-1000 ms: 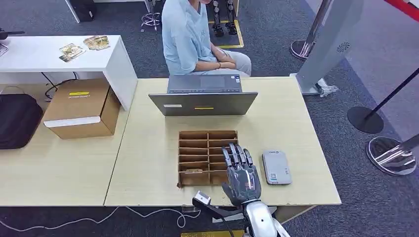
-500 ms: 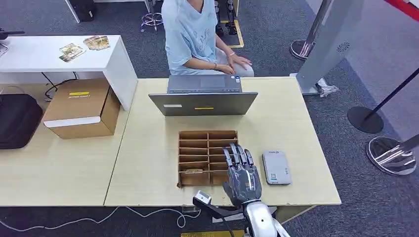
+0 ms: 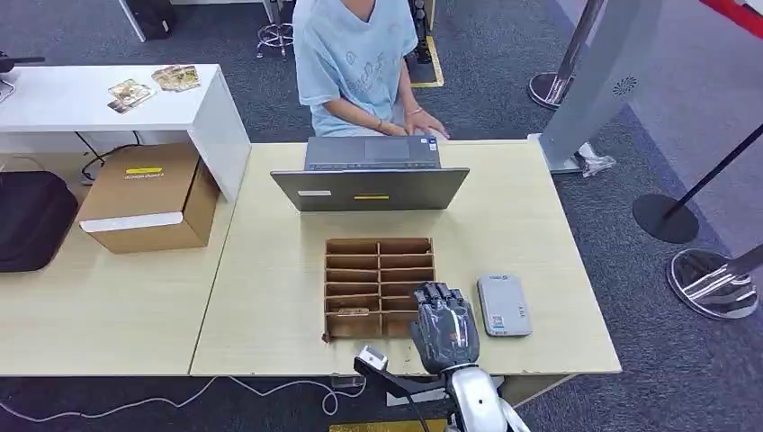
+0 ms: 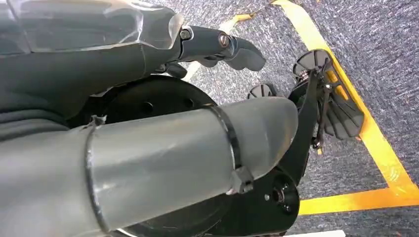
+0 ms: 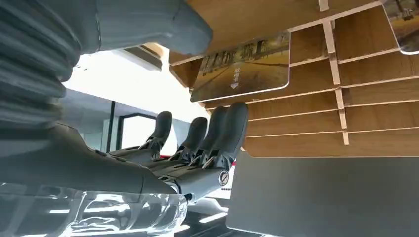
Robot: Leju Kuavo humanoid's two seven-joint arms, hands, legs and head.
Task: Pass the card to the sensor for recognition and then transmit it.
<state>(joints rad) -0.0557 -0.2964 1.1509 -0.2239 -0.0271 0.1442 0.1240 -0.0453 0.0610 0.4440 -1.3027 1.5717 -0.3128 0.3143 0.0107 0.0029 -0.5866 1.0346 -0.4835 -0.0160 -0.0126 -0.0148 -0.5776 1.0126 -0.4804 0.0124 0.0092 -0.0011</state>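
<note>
My right hand [image 3: 443, 326] hangs over the front right part of the wooden card organizer [image 3: 378, 246], its fingers curled down into a compartment. In the right wrist view a landscape-printed card [image 5: 242, 66] stands in a slot of the organizer [image 5: 375, 103]. The thumb lies on one side of it and the dark fingertips [image 5: 236, 112] at its edge on the other; a firm grip is not plain. Another card [image 3: 353, 312] lies in a front left compartment. The grey card sensor [image 3: 503, 305] sits flat just right of the hand. My left hand [image 4: 123, 98] hangs by the floor, holding nothing.
An open grey laptop [image 3: 371, 187] stands behind the organizer, and a person [image 3: 360, 63] in a light blue shirt sits at it with hands in the lap. A cardboard box [image 3: 148, 198] and a black bag [image 3: 31, 220] rest on the left table. Barrier posts [image 3: 666, 216] stand at the right.
My right hand's fingers have curled from stretched flat over the organizer down into a compartment. The person has turned toward the laptop.
</note>
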